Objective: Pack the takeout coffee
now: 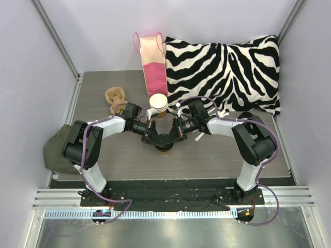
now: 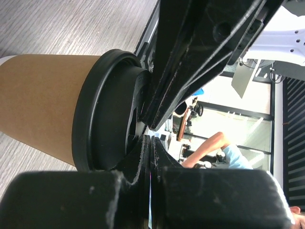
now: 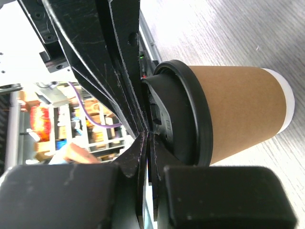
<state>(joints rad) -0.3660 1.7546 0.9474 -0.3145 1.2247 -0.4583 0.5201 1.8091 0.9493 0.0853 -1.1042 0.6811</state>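
Note:
A kraft-brown takeout coffee cup (image 1: 165, 150) (image 2: 43, 105) (image 3: 238, 109) stands upright on the table with a black lid (image 2: 102, 109) (image 3: 190, 114) on it. Both grippers meet right above it. My left gripper (image 1: 159, 138) (image 2: 150, 139) is shut, its tips resting against the top of the lid. My right gripper (image 1: 170, 137) (image 3: 148, 136) is also shut, tips at the lid top from the other side. Nothing shows between either pair of fingers. Cream-white cups (image 1: 159, 103) stand stacked just behind the grippers.
A pink and cream paper bag (image 1: 152, 62) stands at the back, with a zebra-print pillow (image 1: 227, 72) to its right. A tan pulp carrier (image 1: 116, 97) lies at the back left. An olive cloth (image 1: 54, 150) hangs off the table's left edge.

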